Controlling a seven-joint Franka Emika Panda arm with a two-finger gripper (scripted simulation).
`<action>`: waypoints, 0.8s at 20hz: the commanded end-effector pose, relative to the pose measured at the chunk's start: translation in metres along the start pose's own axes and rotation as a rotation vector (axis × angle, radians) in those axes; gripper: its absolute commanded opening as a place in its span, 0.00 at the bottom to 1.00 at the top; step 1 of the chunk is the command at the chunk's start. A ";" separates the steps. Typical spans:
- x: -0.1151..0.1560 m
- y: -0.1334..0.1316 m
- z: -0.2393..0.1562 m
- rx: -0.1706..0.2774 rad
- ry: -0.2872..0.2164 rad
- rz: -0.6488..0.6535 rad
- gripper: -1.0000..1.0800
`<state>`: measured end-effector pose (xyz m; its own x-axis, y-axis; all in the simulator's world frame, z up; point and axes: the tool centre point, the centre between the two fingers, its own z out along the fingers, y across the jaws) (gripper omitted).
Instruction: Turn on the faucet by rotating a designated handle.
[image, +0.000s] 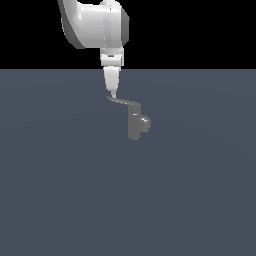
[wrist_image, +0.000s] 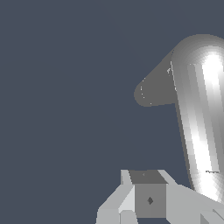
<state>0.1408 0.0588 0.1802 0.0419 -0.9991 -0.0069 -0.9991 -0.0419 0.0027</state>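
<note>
One steady sideways push suits this step: my claw (image: 113, 93), fingers seemingly together, touches the far tip of the handle (image: 123, 102), away from the faucet (image: 136, 121).

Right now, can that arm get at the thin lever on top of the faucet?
Probably yes. The fingers hang right at the free end of the handle, nothing lies between them, and the faucet stands alone.

faucet (image: 135, 124): grey metallic | handle (image: 122, 101): grey | tool (image: 113, 93): white | floor (image: 60, 190): slate blue
</note>
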 end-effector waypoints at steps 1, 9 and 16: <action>0.000 -0.003 0.005 0.002 0.005 0.016 0.00; -0.001 -0.001 0.007 0.002 0.007 0.021 0.00; -0.004 0.015 0.008 0.002 0.007 0.021 0.00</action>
<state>0.1295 0.0617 0.1727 0.0208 -0.9998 -0.0001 -0.9998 -0.0208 0.0008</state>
